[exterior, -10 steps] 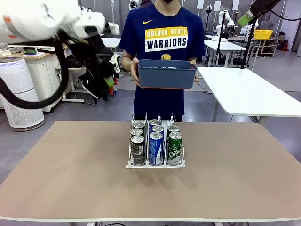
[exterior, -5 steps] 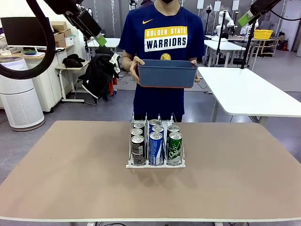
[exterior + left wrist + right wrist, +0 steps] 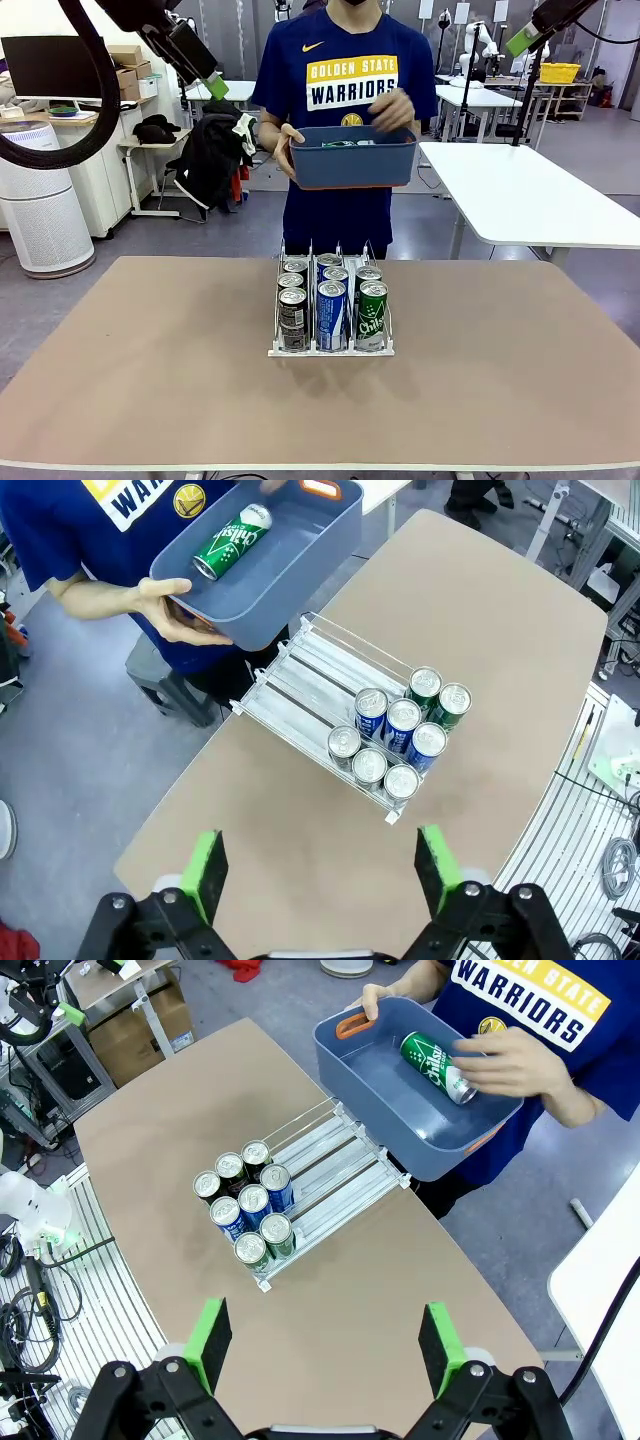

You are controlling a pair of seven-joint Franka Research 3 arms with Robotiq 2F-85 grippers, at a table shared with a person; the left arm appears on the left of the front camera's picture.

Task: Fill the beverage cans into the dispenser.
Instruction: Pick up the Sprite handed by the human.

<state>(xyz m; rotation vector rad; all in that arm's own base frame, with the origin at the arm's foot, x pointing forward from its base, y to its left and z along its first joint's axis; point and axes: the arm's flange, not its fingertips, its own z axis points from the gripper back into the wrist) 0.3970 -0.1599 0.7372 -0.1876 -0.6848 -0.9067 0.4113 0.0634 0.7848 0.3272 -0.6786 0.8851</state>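
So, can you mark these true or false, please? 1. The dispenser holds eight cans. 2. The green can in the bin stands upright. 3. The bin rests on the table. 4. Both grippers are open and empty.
1. The dispenser holds eight cans. True.
2. The green can in the bin stands upright. False: it lies on its side on the bin's floor.
3. The bin rests on the table. False: the person holds it in the air, beyond the table's far edge.
4. Both grippers are open and empty. True: the left gripper and the right gripper hang high above the table with nothing between their fingers.
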